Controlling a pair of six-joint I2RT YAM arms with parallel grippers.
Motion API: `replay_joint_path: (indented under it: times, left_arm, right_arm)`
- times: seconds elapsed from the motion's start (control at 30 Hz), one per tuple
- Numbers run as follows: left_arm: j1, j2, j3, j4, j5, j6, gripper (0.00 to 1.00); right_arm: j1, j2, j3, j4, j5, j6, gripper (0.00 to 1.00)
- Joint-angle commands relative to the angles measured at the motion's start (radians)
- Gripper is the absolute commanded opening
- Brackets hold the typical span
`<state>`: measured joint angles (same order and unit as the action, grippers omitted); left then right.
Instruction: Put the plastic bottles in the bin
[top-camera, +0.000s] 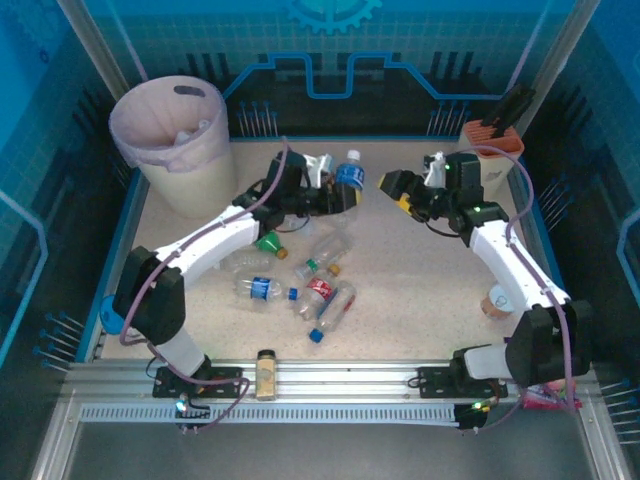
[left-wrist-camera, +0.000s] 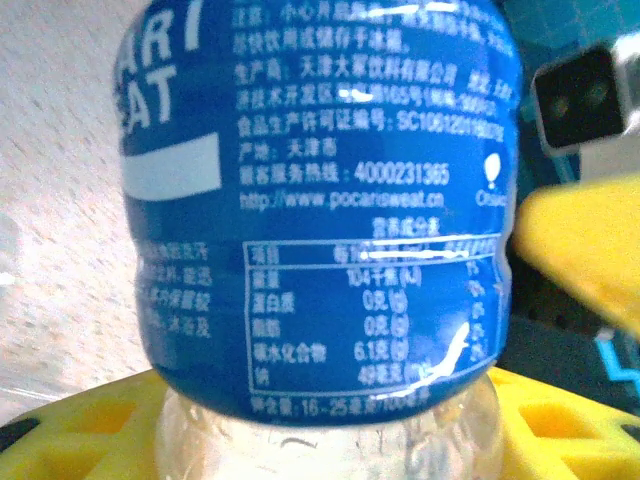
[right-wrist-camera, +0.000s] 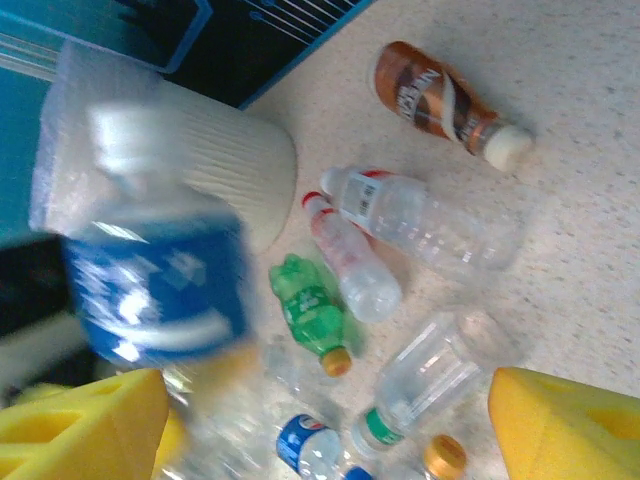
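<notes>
My left gripper (top-camera: 343, 196) is shut on a clear plastic bottle with a blue label (top-camera: 348, 172), held upright above the table's far middle. Up close, that bottle (left-wrist-camera: 320, 200) sits between the left gripper's (left-wrist-camera: 325, 435) yellow fingers. My right gripper (top-camera: 393, 186) hangs just right of it, open. In the right wrist view the blue-labelled bottle (right-wrist-camera: 150, 290) is blurred at the left, beside the right gripper's (right-wrist-camera: 325, 425) spread fingers. Several bottles lie on the table, among them a green one (top-camera: 270, 243) and a red-labelled one (top-camera: 318, 292). The bin (top-camera: 185, 185) stands at the far left.
A beige box with an orange top (top-camera: 490, 158) stands at the far right. A small amber jar (top-camera: 266, 372) sits on the front rail. A brown bottle (right-wrist-camera: 440, 100) lies apart from the others. Blue walls close in the table's sides and back.
</notes>
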<state>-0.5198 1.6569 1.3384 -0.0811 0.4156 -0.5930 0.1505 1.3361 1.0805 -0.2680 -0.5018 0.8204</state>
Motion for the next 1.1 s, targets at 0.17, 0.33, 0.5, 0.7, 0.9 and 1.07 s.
replay_joint_path:
  times: [0.17, 0.33, 0.5, 0.7, 0.9, 1.07]
  left_arm:
    - [0.181, -0.021, 0.354, -0.384, -0.134, 0.287, 0.44]
    - [0.328, -0.006, 0.504, -0.432, -0.220, 0.343, 0.33]
    - [0.490, 0.047, 0.625, -0.444, -0.284, 0.322, 0.13]
    - [0.672, 0.137, 0.715, -0.435, -0.278, 0.243, 0.00]
    - [0.769, 0.323, 0.922, -0.598, -0.287, 0.270, 0.00]
    - [0.784, 0.484, 1.085, -0.734, -0.257, 0.326, 0.00]
  right_arm:
    - [-0.005, -0.052, -0.097, -0.218, 0.032, -0.164, 0.84]
    - [-0.001, -0.079, -0.146, -0.250, 0.047, -0.191, 0.84]
    - [0.007, -0.098, -0.170, -0.250, 0.052, -0.190, 0.85]
    - [0.017, -0.118, -0.195, -0.252, 0.066, -0.188, 0.85]
    - [0.017, -0.128, -0.233, -0.245, 0.069, -0.180, 0.85]
    - [0.019, -0.142, -0.267, -0.222, 0.074, -0.166, 0.85]
